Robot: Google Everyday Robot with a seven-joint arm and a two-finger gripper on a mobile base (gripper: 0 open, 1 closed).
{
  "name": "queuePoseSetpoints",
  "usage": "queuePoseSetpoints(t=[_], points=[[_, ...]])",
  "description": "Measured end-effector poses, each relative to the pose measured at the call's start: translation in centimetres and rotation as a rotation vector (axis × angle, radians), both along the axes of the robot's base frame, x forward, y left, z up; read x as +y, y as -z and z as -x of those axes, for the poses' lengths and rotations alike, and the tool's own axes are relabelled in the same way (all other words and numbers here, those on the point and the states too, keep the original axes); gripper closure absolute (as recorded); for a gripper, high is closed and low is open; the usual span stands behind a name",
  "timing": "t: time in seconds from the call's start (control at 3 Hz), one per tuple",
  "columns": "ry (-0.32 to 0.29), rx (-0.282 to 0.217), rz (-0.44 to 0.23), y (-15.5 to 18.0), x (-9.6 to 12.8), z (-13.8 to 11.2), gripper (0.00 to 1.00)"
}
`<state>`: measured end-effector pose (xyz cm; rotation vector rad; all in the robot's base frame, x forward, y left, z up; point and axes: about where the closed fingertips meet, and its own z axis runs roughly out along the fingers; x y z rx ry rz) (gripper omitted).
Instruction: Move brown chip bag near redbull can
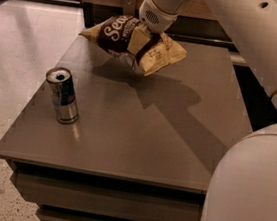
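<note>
The brown chip bag (118, 38), dark brown with white lettering and pale yellow ends, hangs in the air above the far part of the grey table (140, 133). My gripper (140, 43) is shut on the bag's middle, reaching down from the white arm at the top. The redbull can (62, 96), silver and blue with a silver top, stands upright near the table's left edge, well to the front left of the bag.
The white arm (249, 30) crosses the upper right and a large white robot body part (249, 196) fills the lower right corner. Pale tiled floor (14, 57) lies left of the table. A dark counter runs behind the table.
</note>
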<state>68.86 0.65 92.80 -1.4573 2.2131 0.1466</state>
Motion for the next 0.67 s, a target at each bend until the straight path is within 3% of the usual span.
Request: queuePoseSetpoints(t=[0.33, 0.67], points=[[0.006, 0.002, -0.004, 0.08, 0.12, -0.05, 1.0], [0.067, 0.023, 0.002, 0.33, 0.63, 0.8, 1.0]])
